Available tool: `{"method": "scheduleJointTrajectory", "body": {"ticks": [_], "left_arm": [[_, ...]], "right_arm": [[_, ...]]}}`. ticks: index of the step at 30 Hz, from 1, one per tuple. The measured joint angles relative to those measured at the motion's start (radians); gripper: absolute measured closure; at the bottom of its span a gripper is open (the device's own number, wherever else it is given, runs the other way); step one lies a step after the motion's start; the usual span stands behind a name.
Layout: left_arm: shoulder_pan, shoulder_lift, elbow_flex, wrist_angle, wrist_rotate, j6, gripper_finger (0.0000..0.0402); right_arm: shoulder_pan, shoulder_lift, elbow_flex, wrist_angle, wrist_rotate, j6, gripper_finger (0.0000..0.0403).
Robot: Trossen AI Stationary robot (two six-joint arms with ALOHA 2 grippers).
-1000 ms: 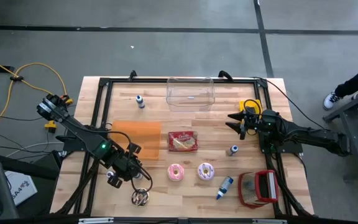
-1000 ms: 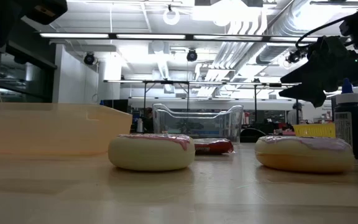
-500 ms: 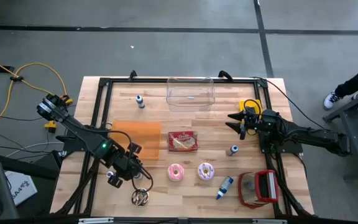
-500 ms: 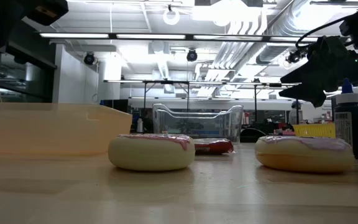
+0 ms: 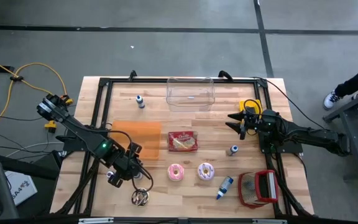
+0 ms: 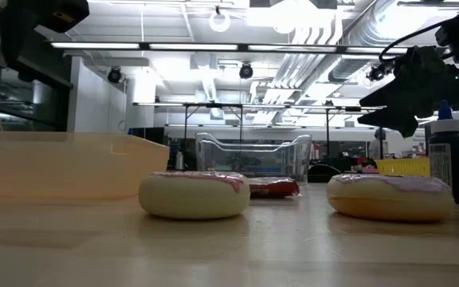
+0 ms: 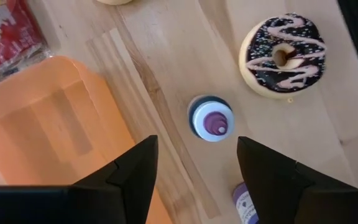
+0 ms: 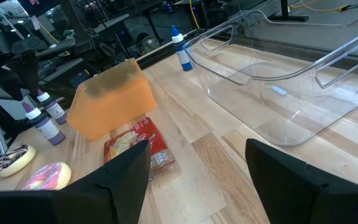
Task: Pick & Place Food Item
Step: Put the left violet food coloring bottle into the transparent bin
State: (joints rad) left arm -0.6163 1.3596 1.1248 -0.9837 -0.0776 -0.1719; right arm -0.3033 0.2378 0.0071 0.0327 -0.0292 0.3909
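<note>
My left gripper (image 7: 197, 177) hangs open over the near left of the table, fingers pointing down. Below it stands a small purple-capped bottle (image 7: 210, 118), untouched. A chocolate donut (image 7: 283, 56) lies on the wood beside it. Two pink-iced donuts (image 5: 176, 172) (image 5: 205, 170) rest flat near the table's middle. A red snack packet (image 5: 183, 141) lies beyond them. My right gripper (image 8: 197, 186) waits open and almost level at the table's right side (image 5: 236, 122), holding nothing.
An orange container (image 5: 138, 140) sits left of the packet, and a clear plastic bin (image 5: 190, 92) at the far edge. More small bottles (image 5: 140, 101) (image 5: 233, 150), a blue bottle (image 5: 224, 188) and a red object (image 5: 258, 188) stand about. A person's shoe (image 5: 331, 99) shows at far right.
</note>
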Motion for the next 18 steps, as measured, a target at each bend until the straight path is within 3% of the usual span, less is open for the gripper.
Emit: {"method": "scheduleJointTrajectory", "body": {"ticks": [18], "left_arm": [[-0.002, 0.077, -0.001, 0.032, 0.042, 0.007, 0.0187]], "right_arm": [[0.0, 0.0, 0.0, 0.0, 0.0, 0.0, 0.0152]]}}
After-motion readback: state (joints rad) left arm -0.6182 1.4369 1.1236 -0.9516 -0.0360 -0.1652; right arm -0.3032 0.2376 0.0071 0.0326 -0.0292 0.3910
